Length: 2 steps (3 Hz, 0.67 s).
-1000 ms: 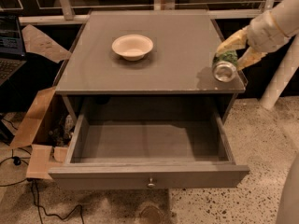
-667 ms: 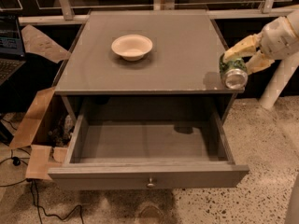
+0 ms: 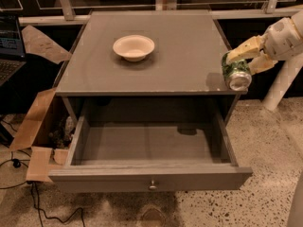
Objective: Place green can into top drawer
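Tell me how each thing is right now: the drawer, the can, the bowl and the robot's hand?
top drawer: pulled wide open, nothing inside.
green can: held on its side, silver end facing the camera, by the right front corner of the cabinet top.
gripper: shut on the green can, at the cabinet's right edge.
bowl: upright and empty on the cabinet top.

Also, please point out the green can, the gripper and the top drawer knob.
green can (image 3: 238,80): camera view, on its silver end.
gripper (image 3: 242,61): camera view, far right, between the fingertips clamping the can.
top drawer knob (image 3: 152,185): camera view, on its round head.
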Each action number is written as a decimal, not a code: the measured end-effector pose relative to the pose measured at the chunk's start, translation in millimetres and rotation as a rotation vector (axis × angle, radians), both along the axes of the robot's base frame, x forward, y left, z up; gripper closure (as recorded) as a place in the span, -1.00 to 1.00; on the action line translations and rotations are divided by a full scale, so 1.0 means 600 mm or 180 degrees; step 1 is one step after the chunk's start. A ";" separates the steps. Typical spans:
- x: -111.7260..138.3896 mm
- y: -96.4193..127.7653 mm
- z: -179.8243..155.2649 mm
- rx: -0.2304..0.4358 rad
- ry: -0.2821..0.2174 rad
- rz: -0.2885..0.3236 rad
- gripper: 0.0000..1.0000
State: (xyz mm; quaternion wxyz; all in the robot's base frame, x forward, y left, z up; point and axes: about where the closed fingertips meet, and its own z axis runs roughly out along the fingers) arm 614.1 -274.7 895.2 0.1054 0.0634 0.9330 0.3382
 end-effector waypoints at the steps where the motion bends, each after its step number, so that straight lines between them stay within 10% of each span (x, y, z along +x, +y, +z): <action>1: -0.011 0.009 0.000 -0.0038 -0.0060 -0.0011 1.00; 2: -0.060 0.013 0.057 -0.0090 -0.0480 -0.0161 1.00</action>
